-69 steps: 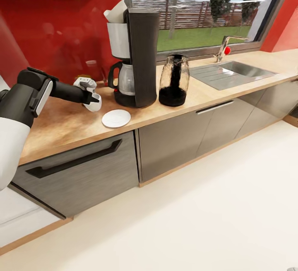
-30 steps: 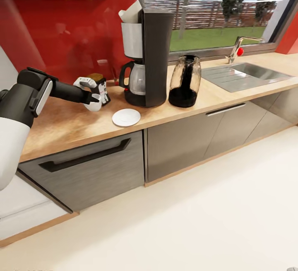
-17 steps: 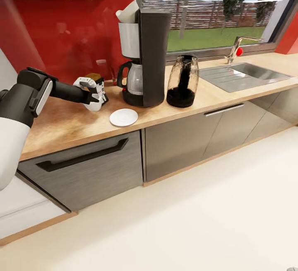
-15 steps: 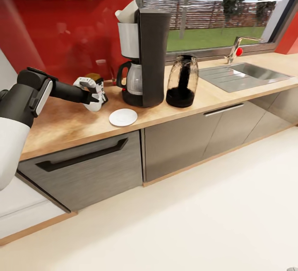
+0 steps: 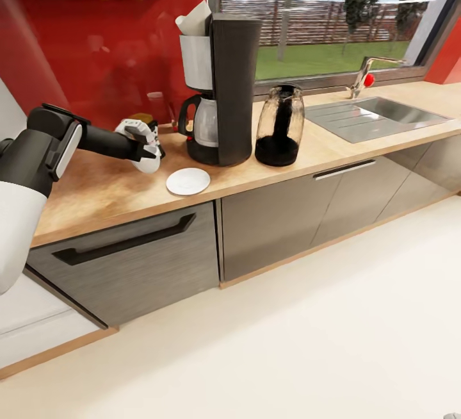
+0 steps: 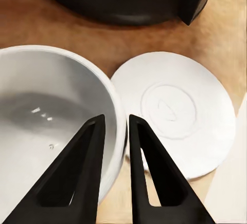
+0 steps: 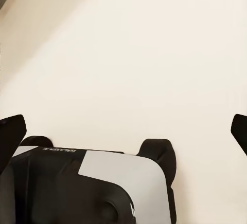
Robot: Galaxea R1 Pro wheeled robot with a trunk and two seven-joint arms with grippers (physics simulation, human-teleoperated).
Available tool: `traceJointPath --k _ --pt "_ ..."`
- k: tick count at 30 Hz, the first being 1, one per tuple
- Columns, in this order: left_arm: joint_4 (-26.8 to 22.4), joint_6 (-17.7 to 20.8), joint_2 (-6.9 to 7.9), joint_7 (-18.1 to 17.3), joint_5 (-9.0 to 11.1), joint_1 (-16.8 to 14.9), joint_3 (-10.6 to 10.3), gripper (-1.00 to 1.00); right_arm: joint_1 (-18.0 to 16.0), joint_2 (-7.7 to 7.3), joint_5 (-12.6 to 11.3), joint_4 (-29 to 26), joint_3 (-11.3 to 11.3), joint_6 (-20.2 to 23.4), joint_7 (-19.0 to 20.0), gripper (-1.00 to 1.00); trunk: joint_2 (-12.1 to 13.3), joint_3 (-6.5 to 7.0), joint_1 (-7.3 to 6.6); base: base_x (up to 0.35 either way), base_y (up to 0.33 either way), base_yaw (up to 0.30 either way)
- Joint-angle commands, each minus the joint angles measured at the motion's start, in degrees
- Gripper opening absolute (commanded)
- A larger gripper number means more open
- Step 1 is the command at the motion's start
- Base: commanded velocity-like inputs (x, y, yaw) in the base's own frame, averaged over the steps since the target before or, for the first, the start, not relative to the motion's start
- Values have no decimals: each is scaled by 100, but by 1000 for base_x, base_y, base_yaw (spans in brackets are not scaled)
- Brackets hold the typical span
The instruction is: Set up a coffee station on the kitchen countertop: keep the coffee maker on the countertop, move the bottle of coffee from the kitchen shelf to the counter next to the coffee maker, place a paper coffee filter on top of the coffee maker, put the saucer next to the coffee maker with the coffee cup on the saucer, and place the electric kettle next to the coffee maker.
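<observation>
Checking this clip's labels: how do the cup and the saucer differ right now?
The cup is deep and hollow; the saucer is a flat disc. The cup's rim is pinched between the left gripper's fingers, off the counter; the saucer lies free on the counter before the coffee maker. Both are plain white.

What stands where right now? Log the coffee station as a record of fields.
coffee maker: upright on the countertop
paper filter: in the top of the coffee maker
electric kettle: beside the coffee maker, toward the sink
saucer: flat on the countertop, in front of the coffee maker, bare
coffee cup: rim pinched by the left claw, off the saucer
right claw: fingers spread wide, floor beyond
cup on saucer: not yet done
</observation>
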Motion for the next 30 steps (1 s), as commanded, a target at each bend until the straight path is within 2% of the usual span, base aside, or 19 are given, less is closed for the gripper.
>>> traceJointPath --k 1,5,16,25,29,30 --pt "-3 14 6 -78 -31 -6 -16 -100 -4 -1 -49 5 26 18 16 100 -2 -5 0 0 0 0" --pt "-7 14 2 -280 -31 -6 -30 -100 -4 1 -49 5 26 18 5 100 -2 -5 0 0 0 0" --pt "-32 14 -11 -363 -21 -6 -65 -100 -4 1 -49 5 26 17 -7 100 -2 -5 0 0 0 0" --pt "-451 22 -30 -371 6 -6 -74 -100 -3 1 -49 5 26 17 -7 100 -2 -5 0 0 0 0" --pt "-513 26 -58 -373 16 -6 -75 -100 -2 1 -49 5 26 17 -9 100 -2 -5 0 0 0 0" --pt "-528 24 -129 -388 20 -6 -76 -100 -2 0 -49 5 26 17 -4 100 -2 -5 0 0 0 0"
